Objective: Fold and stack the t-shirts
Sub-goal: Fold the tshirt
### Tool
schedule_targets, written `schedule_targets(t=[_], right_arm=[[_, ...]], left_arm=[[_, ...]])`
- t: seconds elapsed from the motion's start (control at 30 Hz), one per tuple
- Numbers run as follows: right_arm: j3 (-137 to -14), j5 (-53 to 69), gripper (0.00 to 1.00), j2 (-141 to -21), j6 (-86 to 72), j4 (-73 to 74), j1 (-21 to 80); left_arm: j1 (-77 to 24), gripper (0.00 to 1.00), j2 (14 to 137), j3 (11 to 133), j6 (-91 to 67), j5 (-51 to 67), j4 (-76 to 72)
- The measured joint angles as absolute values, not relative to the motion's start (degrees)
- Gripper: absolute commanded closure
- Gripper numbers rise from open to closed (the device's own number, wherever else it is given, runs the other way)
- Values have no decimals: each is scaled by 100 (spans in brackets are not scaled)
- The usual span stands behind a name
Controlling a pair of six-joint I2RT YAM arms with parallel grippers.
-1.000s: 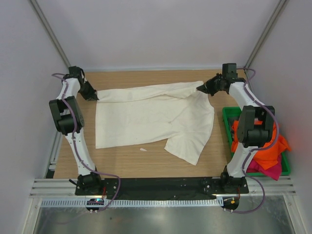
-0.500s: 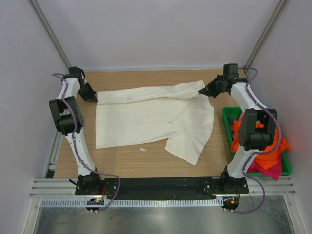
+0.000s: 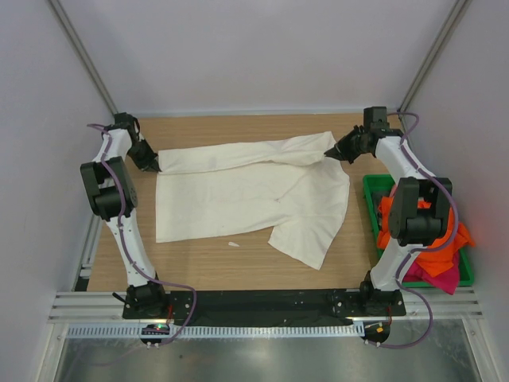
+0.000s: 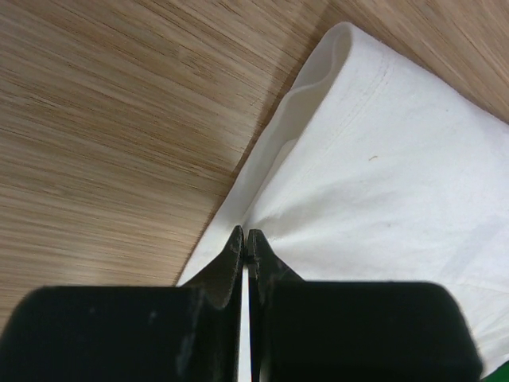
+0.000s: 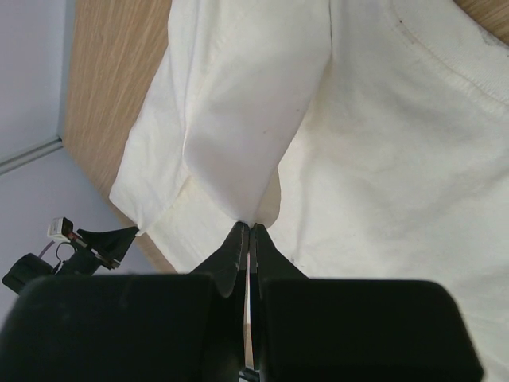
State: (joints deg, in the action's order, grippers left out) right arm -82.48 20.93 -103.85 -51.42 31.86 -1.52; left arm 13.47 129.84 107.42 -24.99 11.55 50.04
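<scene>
**Thin pinches on a stretched shirt edge**

The cream shirt (image 3: 238,199) lies spread across the middle of the top view. Its upper edge is folded over and drawn into a band between our two arms. We hold it at both ends. At the upper left, the left gripper (image 3: 154,164) is clenched on the corner of that edge. At the upper right, the right gripper (image 3: 328,150) is clenched on a bunched peak of cloth.

In both wrist views the jaws bite only a sliver of fabric at their very tips. We judge this the main risk: an uneven pull could slip one pinch free, and the fold would drop crooked. The loose flap at lower centre lies skewed and could get dragged under the fold.

Further out, the orange shirt (image 3: 437,255) and magenta shirt (image 3: 444,278) sit in the bin (image 3: 369,188) at the right edge. They lie beneath the right arm's elbow in this view, so a wide swing could snag them.
</scene>
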Motion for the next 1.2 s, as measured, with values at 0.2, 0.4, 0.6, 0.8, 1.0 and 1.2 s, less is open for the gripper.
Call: schedule_targets(t=[0.2, 0.4, 0.6, 0.8, 1.0, 1.2], right_arm=[[-8243, 2067, 99, -10385, -5089, 3175, -152], [-8112, 2047, 99, -10385, -5046, 3181, -152], [-8077, 2001, 99, -10385, -4978, 3199, -152], [-7981, 1959, 99, -10385, -4960, 3159, -152], [-7797, 1916, 99, -10385, -4956, 3210, -150], [-7675, 1881, 99, -10383, -4939, 3218, -150]], left_arm=[[1347, 100, 12984, 10737, -2497, 1151, 5004], [1347, 100, 12984, 10696, -2497, 1127, 5006], [1347, 100, 12984, 10696, -2499, 1059, 5009], [1347, 100, 12984, 10527, -2506, 1009, 5009], [1350, 100, 12984, 10523, -2506, 1004, 5004], [1350, 100, 12984, 10521, -2517, 1007, 5002]])
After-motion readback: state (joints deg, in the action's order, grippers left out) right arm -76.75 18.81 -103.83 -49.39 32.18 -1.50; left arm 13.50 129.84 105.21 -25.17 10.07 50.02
